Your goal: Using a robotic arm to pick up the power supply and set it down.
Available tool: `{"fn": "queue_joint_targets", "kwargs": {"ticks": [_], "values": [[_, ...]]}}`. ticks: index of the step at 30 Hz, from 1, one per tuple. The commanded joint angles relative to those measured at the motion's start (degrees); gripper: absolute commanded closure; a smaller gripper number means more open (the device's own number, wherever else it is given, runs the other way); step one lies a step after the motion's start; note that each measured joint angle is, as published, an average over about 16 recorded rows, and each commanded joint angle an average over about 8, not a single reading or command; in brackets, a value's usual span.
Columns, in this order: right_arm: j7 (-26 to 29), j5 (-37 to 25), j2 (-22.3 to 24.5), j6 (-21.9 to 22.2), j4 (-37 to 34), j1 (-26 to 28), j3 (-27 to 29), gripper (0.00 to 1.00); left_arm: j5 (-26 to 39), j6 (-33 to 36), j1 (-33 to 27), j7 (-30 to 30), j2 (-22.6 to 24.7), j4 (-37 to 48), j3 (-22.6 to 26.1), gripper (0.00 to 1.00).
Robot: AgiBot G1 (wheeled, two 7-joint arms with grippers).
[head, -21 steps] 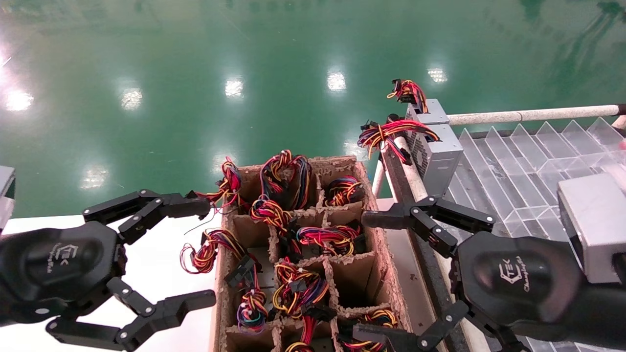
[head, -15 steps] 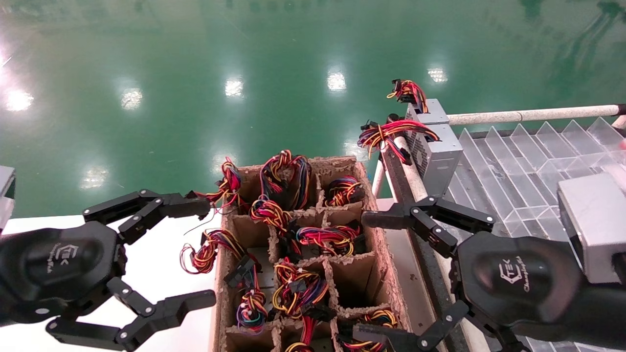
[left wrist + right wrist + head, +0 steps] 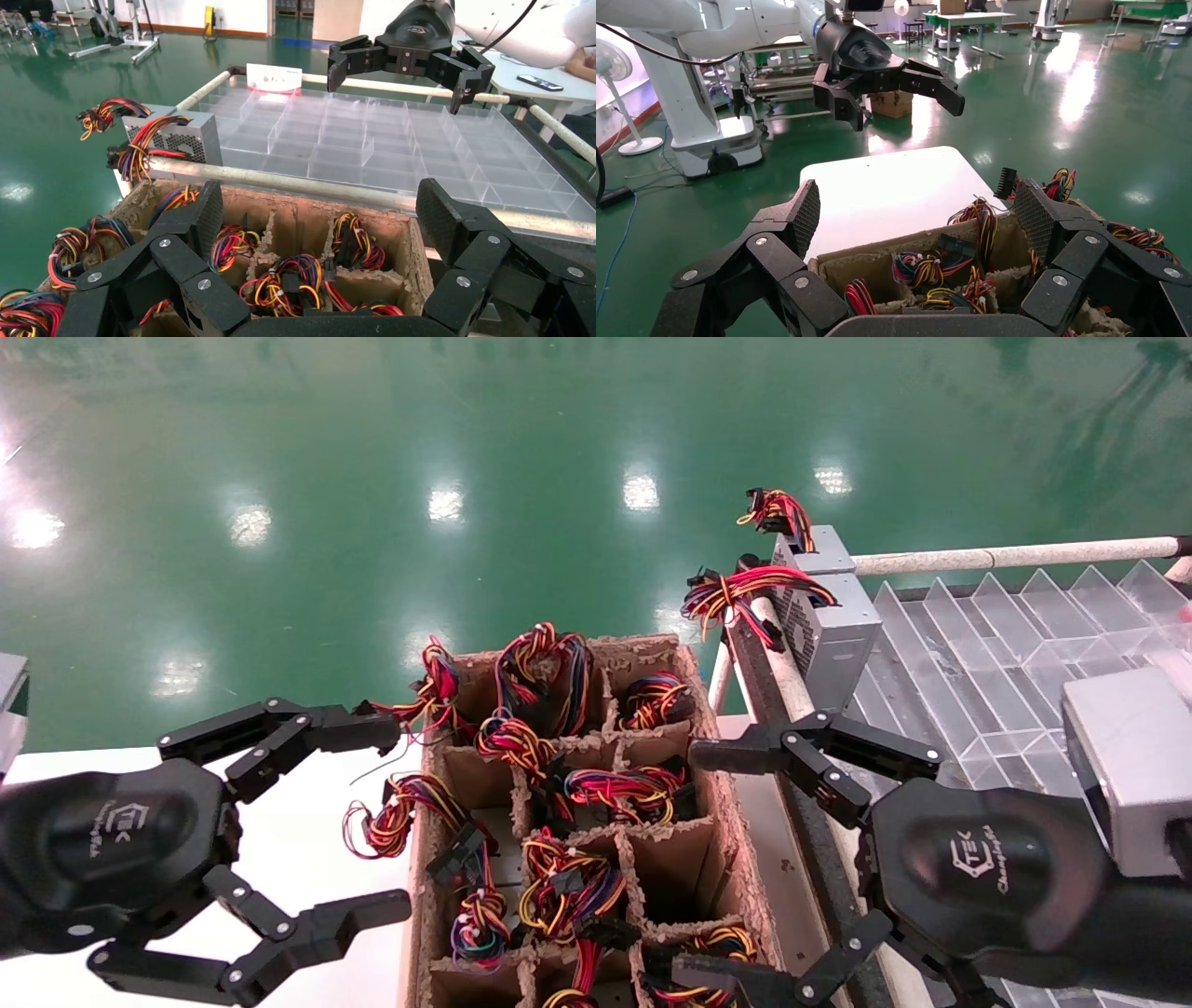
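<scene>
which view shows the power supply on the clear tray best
The head view: the power supply stands at the divided tray's far-left corner, vent side and wires plain. The left wrist view catches it smaller, partly behind its wires. The right wrist view misses it.

A robotics lab or factory-style test hall: a glossy green epoxy floor [image 3: 391, 449] mirrors rows of ceiling lights, a white wheeled robot base [image 3: 701, 133] stands on it, folding tables [image 3: 961, 21] and metal racks [image 3: 112, 28] line the background, and a clear plastic divider tray [image 3: 393, 147] sits beside a brown partitioned cardboard box [image 3: 717, 784].
</scene>
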Motion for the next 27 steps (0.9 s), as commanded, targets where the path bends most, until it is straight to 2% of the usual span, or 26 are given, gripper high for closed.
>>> {"fn": "queue_joint_targets", "kwargs": {"ticks": [1,4,12,21,27], "values": [[0.00,0.00,0.00,0.00,0.00,0.00,0.00,0.00,0.00,0.00,0.00,0.00,0.00,0.00,0.00,0.00],[0.00,0.00,0.00,0.00,0.00,0.00,0.00,0.00,0.00,0.00,0.00,0.00,0.00,0.00,0.00,0.00],[0.00,0.00,0.00,0.00,0.00,0.00,0.00,0.00,0.00,0.00,0.00,0.00,0.00,0.00,0.00,1.00],[-1.55,-2.16,-1.17,1.15,-0.79,0.90,-0.47,0.00,0.00,0.00,0.00,0.00,0.00,0.00,0.00,1.00],[-7.72,-8.85,-7.42,3.34,-8.63,5.27,-2.94,0.00,0.00,0.00,0.00,0.00,0.00,0.00,0.00,1.00]]}}
